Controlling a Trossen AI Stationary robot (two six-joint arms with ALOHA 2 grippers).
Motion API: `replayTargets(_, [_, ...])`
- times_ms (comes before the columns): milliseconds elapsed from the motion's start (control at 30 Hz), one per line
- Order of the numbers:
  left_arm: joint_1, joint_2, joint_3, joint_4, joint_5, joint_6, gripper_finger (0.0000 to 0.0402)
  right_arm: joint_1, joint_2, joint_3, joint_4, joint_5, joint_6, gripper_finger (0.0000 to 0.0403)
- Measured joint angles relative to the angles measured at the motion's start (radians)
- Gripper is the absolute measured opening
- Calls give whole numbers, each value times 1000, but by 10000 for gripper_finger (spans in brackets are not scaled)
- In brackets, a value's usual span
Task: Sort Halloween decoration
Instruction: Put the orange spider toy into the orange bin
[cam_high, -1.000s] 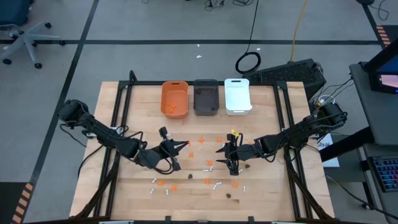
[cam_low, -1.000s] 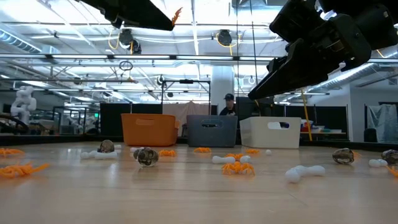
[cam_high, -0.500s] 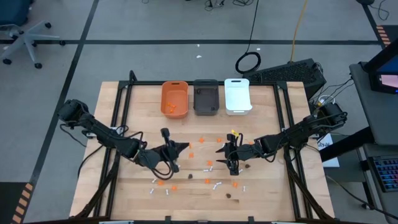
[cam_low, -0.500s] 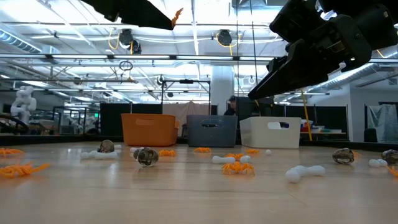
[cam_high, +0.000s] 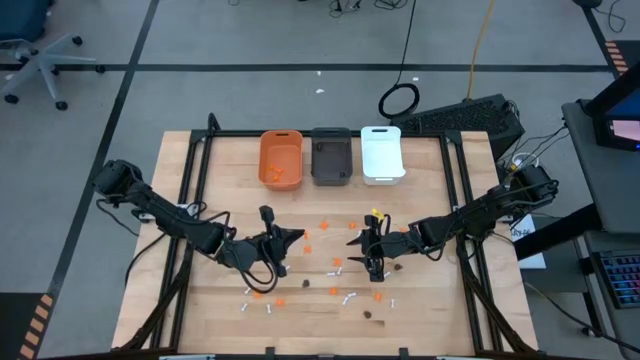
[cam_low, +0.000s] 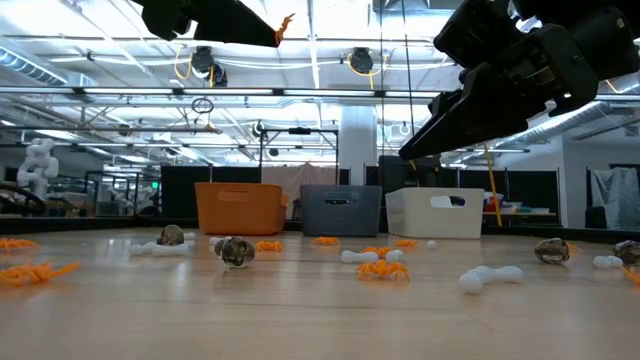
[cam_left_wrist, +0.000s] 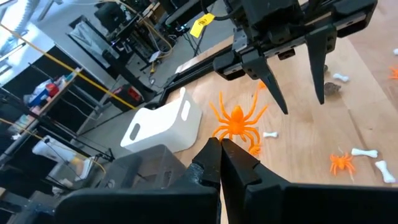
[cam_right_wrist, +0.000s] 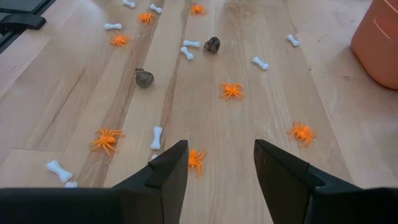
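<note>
While the left gripper (cam_left_wrist: 222, 151) hangs above the table with its fingers pinched shut on an orange spider (cam_left_wrist: 236, 121), the orange bin (cam_high: 281, 158) sits beyond it at the table's far edge, first in a row with the dark grey bin (cam_high: 332, 155) and the white bin (cam_high: 382, 153).

- Spider held by a leg or the body's edge; it dangles off the fingertips, legs splayed. Low view shows it lifted well clear of the table (cam_high: 440, 300).
- Key relation: in the high view the orange bin lies straight ahead of the left gripper, toward the far edge, nearly in line with it. Left arm is the nearer arm to that bin; right arm is nearer the white one. My reading: the carry is a forward reach, then a release over the bin's open mouth.
- Right gripper (cam_right_wrist: 216, 163) waits on the other side of the scatter from the orange bin, fingers spread apart, nothing between them, pointed down at loose pieces.
- Remaining decorations lie scattered on the table on the near side of the bins: more orange spiders (cam_right_wrist: 232, 91), small white bones (cam_right_wrist: 156, 137), dark lumps (cam_right_wrist: 144, 78). Some orange pieces already lie in the orange bin.
- Sorting looks early to midway; much is left.
</note>
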Motion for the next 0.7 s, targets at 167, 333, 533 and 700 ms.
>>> replayTargets(167, [0,0,0,3,0,-63,0,0,0,0,0,0,0,169])
replayTargets(333, [12,0,0,6,0,-194,0,0,0,0,0,0,0,169])
replayTargets(533, [55,0,0,1,0,-364,0,0,0,0,0,0,0,169])
replayTargets(700, [141,-1,0,-9,27,-374,0,0,0,0,0,0,0,169])
